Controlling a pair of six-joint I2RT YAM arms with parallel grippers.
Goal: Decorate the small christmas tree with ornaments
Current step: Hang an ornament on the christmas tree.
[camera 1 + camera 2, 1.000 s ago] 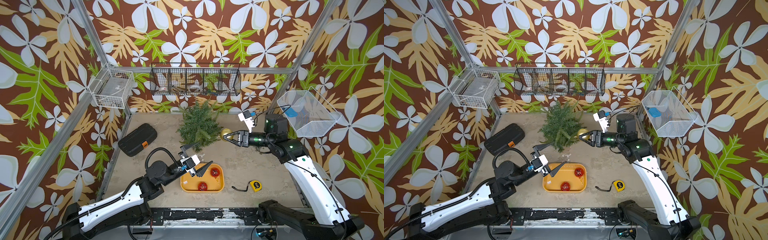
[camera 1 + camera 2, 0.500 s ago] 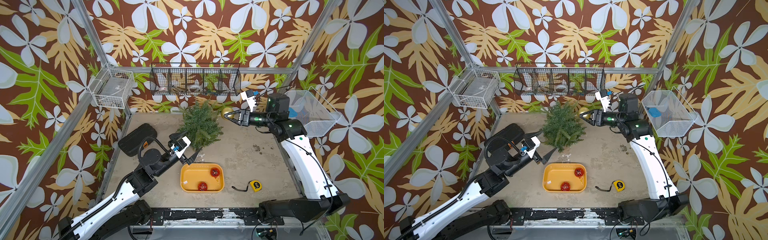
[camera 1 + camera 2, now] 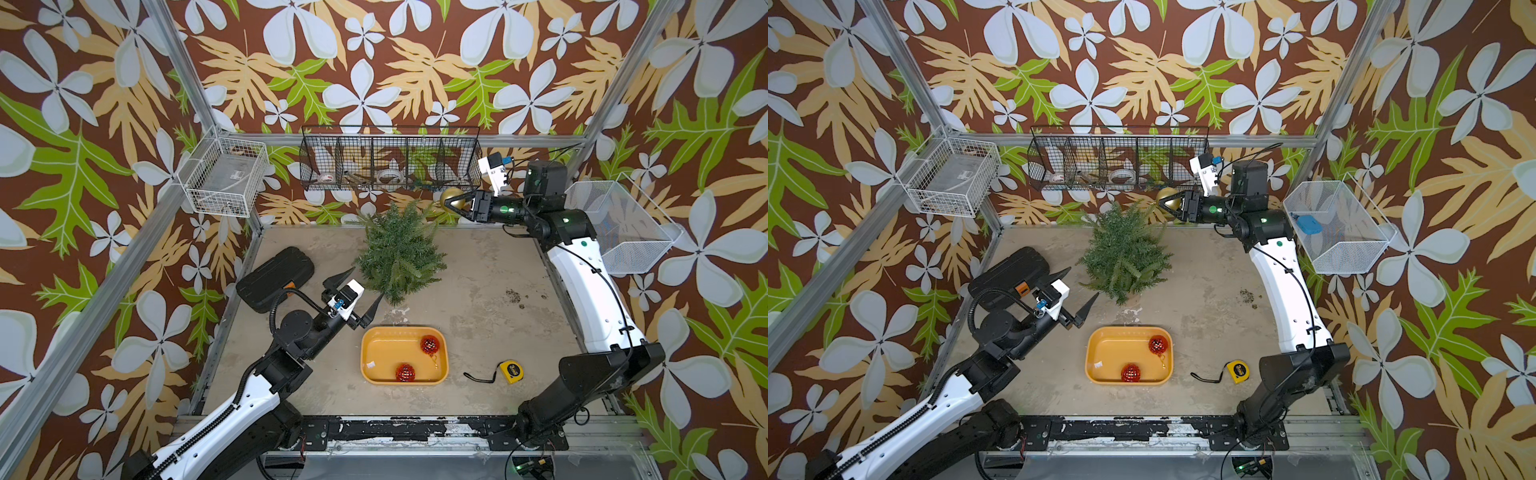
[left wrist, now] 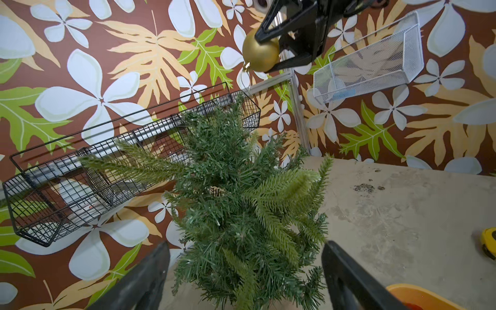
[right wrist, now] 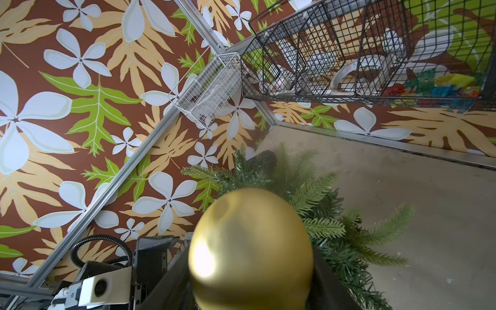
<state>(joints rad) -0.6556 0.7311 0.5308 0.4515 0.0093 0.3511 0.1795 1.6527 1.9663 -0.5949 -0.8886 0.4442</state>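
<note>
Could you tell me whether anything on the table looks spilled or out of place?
A patch of small dark crumbs lies scattered on the grey tabletop, right of the bushy green tree; it looks like spilled debris. Nothing else stands out.

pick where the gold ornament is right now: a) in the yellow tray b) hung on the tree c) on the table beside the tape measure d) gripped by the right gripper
d: the right gripper has its jaws closed on the gold ornament, held in the air near the tree; only the two red ornaments lie in the yellow tray.
</note>
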